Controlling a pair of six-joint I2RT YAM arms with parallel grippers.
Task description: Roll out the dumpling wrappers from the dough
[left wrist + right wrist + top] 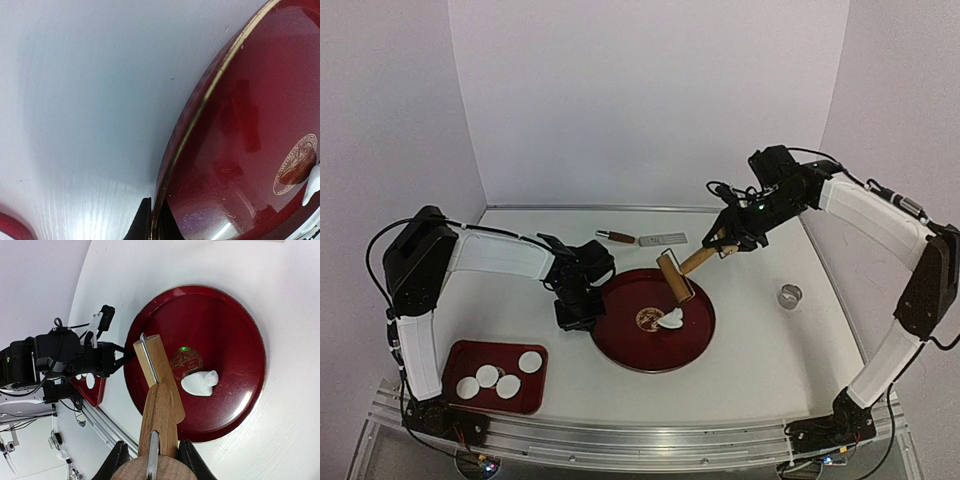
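Observation:
A ragged white dough piece [672,319] [200,382] lies near the middle of the round red plate [630,345] [230,320]. My right gripper [722,243] [150,462] is shut on the handle of a wooden rolling pin [675,276] [159,410]. Its roller sits over the plate's far half, just beside the dough. My left gripper [578,312] [152,222] is shut on the plate's left rim [200,107]. Several dumpling wrappers [508,386], round white discs, lie in the red rectangular tray [460,352] at the front left.
A small metal ring [790,295] stands on the table right of the plate. A knife-like tool with a dark handle [640,238] lies behind the plate near the back wall. The left arm's body [60,352] reaches in from the plate's left.

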